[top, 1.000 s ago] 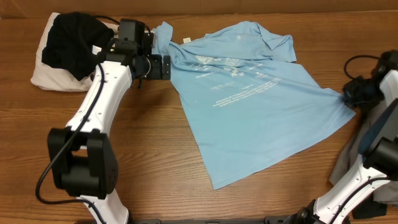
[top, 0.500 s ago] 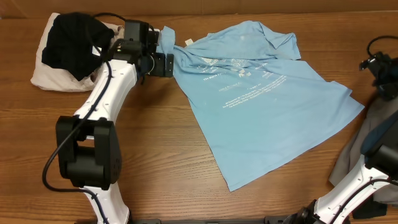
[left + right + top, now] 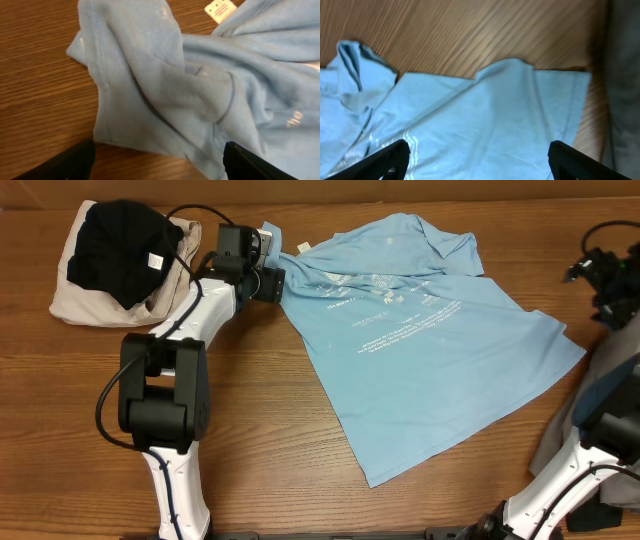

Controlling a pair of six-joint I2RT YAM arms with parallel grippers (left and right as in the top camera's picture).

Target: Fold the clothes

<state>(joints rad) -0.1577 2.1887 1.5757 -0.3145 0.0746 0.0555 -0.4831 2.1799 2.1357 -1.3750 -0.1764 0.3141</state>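
We see the light blue T-shirt [image 3: 430, 370] spread on the surface [image 3: 290, 450]. Our left jaws and right jaws stand released.

White print on the light blue T-shirt [image 3: 420, 350] is too small to read from overhead. Its label [image 3: 220, 7] is cut by the left wrist view's top edge. The beige garment [image 3: 85, 305] lies partly hidden beneath the black garment [image 3: 115, 250]. A blurred grey garment [image 3: 625, 100] runs off the right wrist view.

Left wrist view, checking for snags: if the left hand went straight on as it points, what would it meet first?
Most likely the bunched edge of the light blue T-shirt just ahead of the open left hand, wooden table beneath; depth is unclear.
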